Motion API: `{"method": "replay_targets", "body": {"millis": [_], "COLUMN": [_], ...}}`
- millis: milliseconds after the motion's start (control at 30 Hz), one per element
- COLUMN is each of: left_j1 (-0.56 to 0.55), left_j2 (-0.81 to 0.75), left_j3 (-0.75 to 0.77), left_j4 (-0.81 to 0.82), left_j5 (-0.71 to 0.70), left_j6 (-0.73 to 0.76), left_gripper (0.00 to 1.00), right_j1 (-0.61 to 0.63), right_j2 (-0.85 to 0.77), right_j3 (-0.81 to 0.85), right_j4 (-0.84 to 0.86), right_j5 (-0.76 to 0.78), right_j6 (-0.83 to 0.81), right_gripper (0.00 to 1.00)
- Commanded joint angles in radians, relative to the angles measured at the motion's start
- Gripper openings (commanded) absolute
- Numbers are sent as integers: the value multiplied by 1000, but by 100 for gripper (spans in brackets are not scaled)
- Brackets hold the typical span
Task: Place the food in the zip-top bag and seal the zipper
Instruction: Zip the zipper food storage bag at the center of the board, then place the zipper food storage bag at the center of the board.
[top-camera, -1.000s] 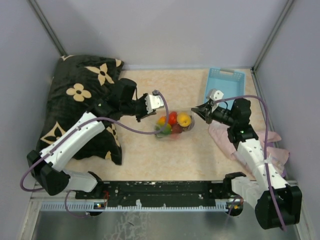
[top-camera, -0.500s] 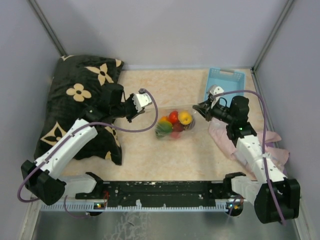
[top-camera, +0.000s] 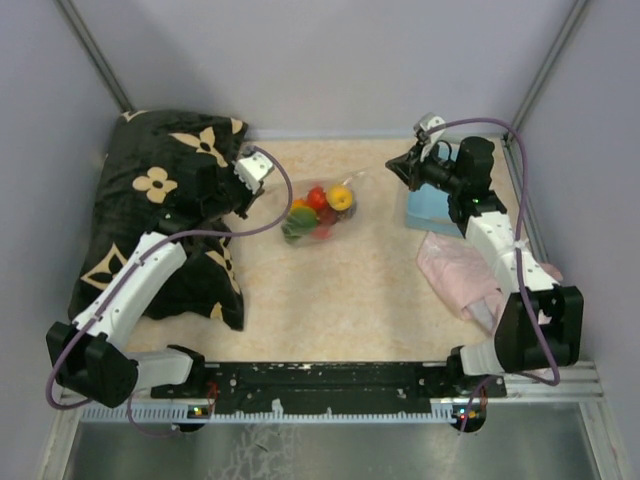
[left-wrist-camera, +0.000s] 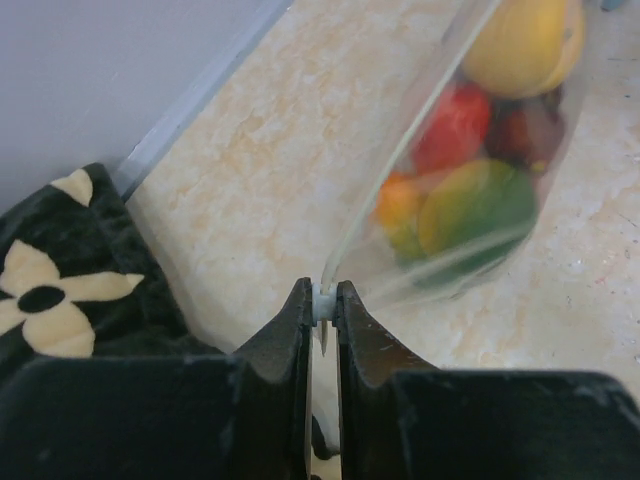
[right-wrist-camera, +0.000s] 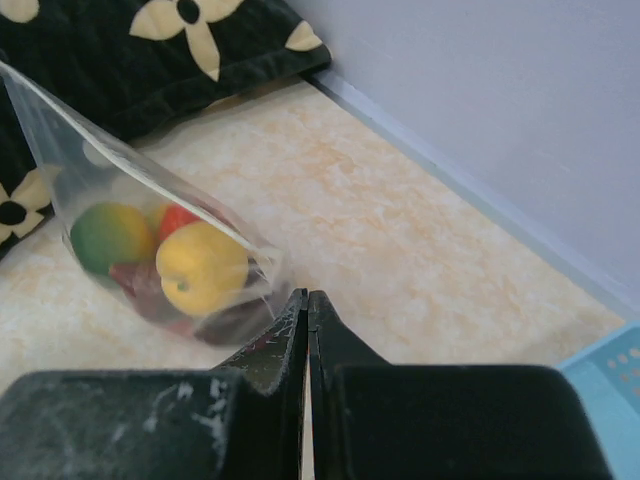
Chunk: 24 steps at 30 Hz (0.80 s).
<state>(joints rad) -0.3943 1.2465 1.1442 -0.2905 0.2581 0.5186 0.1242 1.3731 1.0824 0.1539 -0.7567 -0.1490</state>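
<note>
The zip-top bag (top-camera: 320, 208) holds the food: a yellow fruit (top-camera: 341, 197), a red one (top-camera: 317, 197), a green one (top-camera: 302, 216) and darker pieces. My left gripper (top-camera: 262, 185) is shut on the zipper end (left-wrist-camera: 323, 303), beside the pillow. The bag (left-wrist-camera: 470, 240) hangs away from it with the food (left-wrist-camera: 480, 200) bunched at the bottom. My right gripper (top-camera: 393, 168) is shut and empty, beside the basket's left edge. Its fingertips (right-wrist-camera: 298, 302) sit just right of the bag's corner (right-wrist-camera: 268, 262), apart from it. The zipper (right-wrist-camera: 130, 165) runs as a taut strip.
A black floral pillow (top-camera: 165, 195) fills the left side under my left arm. The light blue basket (top-camera: 428, 208) stands at the back right, a pink cloth (top-camera: 460, 270) in front of it. Grey walls close the back and both sides.
My left gripper has drawn back and left toward the pillow, dragging the bag with it. My right gripper has moved back to the basket and is now apart from the bag.
</note>
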Motion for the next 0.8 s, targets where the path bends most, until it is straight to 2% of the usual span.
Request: {"method": "replay_targets", "body": {"millis": [0,200,333,400,533,700,767], "left_j1": [26,24,25,24,23,23,23], "left_j2": [-6,-72,-150,-204,-323,-421,-445], "left_j3": [-24,-128,-176,-212,-297,-432,-470], "left_j4": [73,79,21,10,9,59,84], "left_j5": [18,169,227,249,359,476,519], "left_j6": [-91,-247,-309,-338,-402,-552,-612], "left_gripper": [4,6,8,9,15,23,30], "right_j1": [-26,-26,-26,-26,-26,-26,-26], "right_j2": [14,-68,-181,-247,-418,-631,-699], "right_j3": [21,-169,-289,-326,-379,-426,-436], "right_j4": [44,114,93,43,-55,-131,-179], "right_j5": [1,-64,-25,14,97,206,273], "right_j6": [43,161,264,286,307,336,344], "right_gripper": [0,0,0,7,14,32,36]}}
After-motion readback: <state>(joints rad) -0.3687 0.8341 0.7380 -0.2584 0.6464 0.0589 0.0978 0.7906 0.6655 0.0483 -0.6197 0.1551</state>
